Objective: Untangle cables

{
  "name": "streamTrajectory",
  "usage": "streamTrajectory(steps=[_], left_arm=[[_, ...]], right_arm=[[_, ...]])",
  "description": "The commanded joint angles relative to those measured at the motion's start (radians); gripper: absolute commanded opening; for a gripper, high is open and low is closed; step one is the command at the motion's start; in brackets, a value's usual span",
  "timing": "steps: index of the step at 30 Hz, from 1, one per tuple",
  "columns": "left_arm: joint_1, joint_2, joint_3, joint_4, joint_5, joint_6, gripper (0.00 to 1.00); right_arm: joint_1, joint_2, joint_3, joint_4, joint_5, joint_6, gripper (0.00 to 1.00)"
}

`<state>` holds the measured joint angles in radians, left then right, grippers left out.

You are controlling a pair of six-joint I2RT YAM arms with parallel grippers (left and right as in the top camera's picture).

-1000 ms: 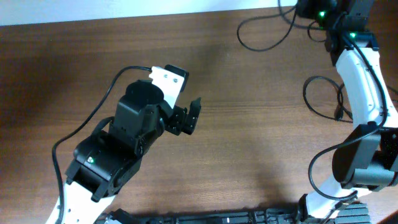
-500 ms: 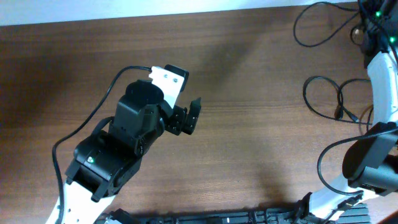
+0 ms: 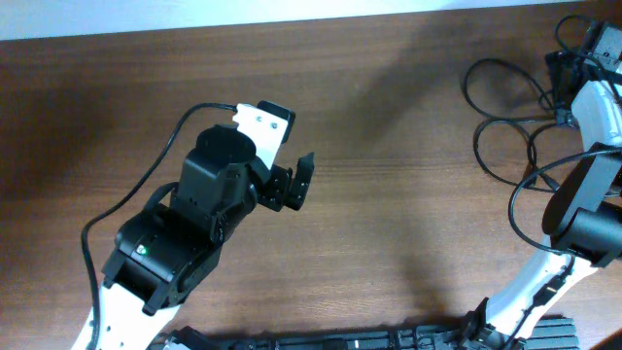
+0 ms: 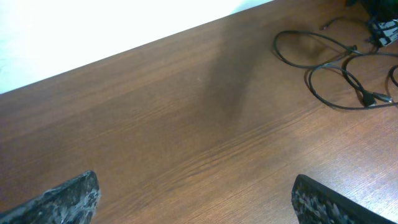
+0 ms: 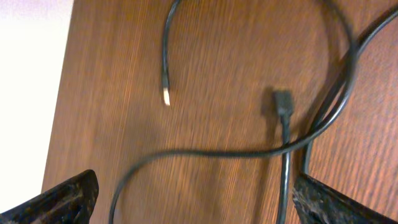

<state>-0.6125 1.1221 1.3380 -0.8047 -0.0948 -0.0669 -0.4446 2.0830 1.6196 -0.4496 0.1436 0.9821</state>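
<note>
Brown wooden table (image 3: 389, 194), black cables (image 5: 217, 152) in overlapping loops near one corner.

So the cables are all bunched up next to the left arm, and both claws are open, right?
Not quite. The cables lie over by the right arm, not the left one, and the overhead view shows that. The rest is right: the left claw and the right claw are both open.

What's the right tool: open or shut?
Open. The right tool shows fingertips at opposite bottom corners of its wrist view; cables lie on the table, ungripped.
</note>
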Motion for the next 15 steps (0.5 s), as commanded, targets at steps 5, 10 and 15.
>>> streamTrajectory(steps=[5, 10, 15], left_arm=[[0.000, -0.002, 0.007, 0.002, -0.007, 0.016, 0.99], [0.000, -0.002, 0.007, 0.002, -0.007, 0.016, 0.99], [0.000, -0.002, 0.007, 0.002, -0.007, 0.016, 0.99]], right_arm=[[0.005, -0.147, 0.005, 0.081, -0.583, -0.387, 0.99], [0.059, -0.282, 0.005, -0.010, -0.529, -0.557, 0.99], [0.204, -0.397, 0.005, -0.204, -0.277, -0.811, 0.99]])
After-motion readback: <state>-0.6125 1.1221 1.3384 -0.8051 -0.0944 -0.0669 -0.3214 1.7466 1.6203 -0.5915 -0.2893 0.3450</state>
